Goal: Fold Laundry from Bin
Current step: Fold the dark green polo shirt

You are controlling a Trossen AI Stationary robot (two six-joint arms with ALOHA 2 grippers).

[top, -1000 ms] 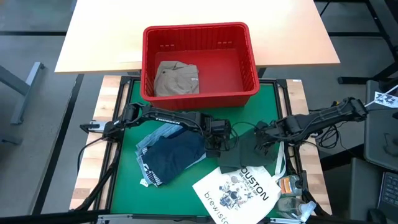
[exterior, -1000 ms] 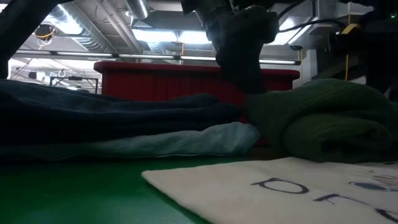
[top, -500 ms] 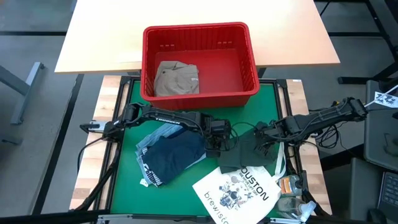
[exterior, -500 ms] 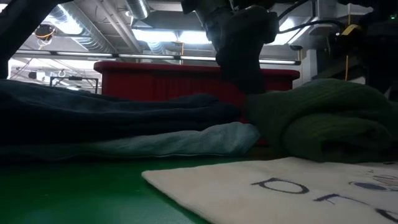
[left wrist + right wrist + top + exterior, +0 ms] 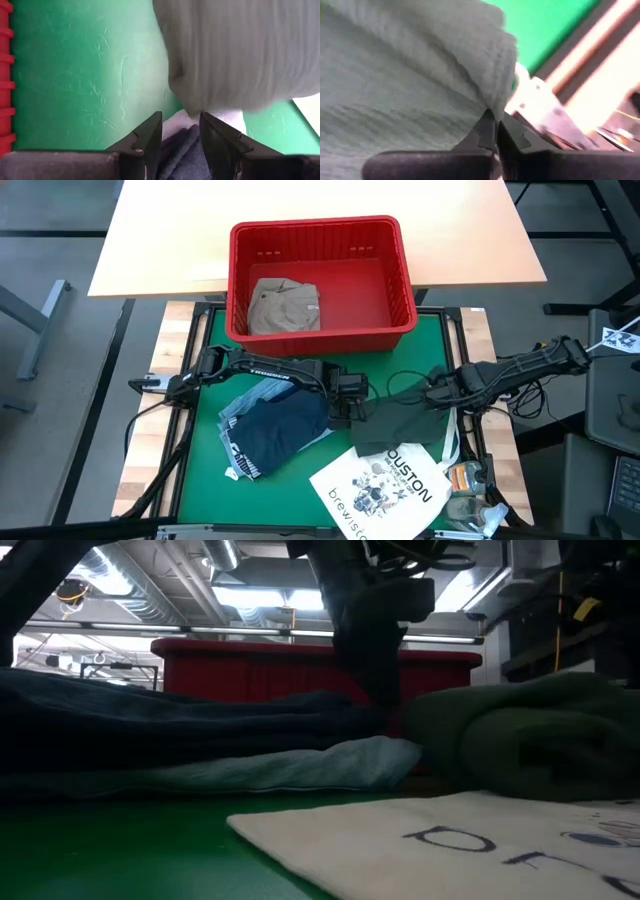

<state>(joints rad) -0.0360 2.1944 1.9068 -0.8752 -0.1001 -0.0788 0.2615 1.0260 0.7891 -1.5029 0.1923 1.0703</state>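
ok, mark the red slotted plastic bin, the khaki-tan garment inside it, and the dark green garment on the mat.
red slotted plastic bin (image 5: pixel 318 226): high view, far rim.
khaki-tan garment (image 5: pixel 284 306): high view, middle of the folded cloth.
dark green garment (image 5: pixel 405 428): high view, its flat middle.

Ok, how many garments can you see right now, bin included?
4. Khaki garment in the red bin; light blue denim and navy piled on the mat; dark green beside them. Others may be hidden underneath.

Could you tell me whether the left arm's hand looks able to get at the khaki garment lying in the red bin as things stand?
Probably yes: the khaki garment lies uncovered in the open-topped bin, and the left hand sits just in front with only the bin's near wall between.
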